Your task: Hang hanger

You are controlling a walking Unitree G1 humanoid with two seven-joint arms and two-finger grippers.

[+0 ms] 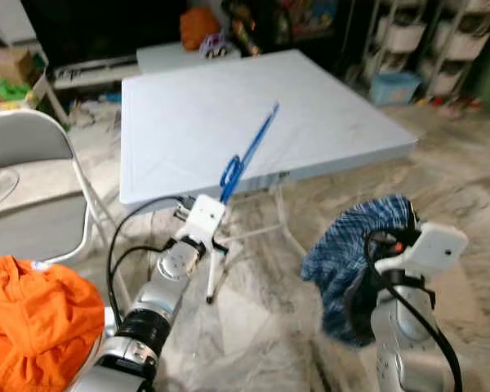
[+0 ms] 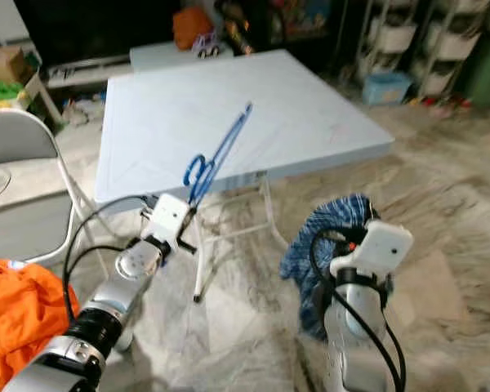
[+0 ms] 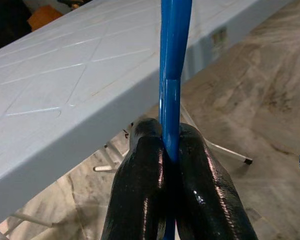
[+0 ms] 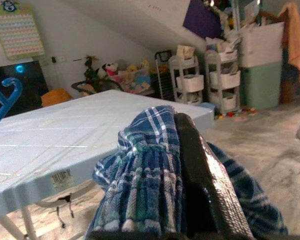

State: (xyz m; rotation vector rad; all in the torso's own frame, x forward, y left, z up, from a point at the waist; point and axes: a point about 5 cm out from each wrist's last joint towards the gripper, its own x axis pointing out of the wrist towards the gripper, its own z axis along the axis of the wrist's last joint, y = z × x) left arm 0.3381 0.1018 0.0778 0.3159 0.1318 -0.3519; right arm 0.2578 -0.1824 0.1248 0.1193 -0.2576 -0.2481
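Note:
A blue plastic hanger slants up over the front edge of the pale blue folding table. My left gripper is shut on the hanger near its hook end, just below the table's front edge. A blue plaid cloth hangs bunched in front of the right part of the table, above the floor. My right gripper is shut on that plaid cloth, which drapes over one black finger. The hanger's hook shows at the edge of the right wrist view.
A grey folding chair stands at the left with an orange garment in front of it. Behind the table are a low bench with toys and white storage racks. Marbled floor lies open to the right.

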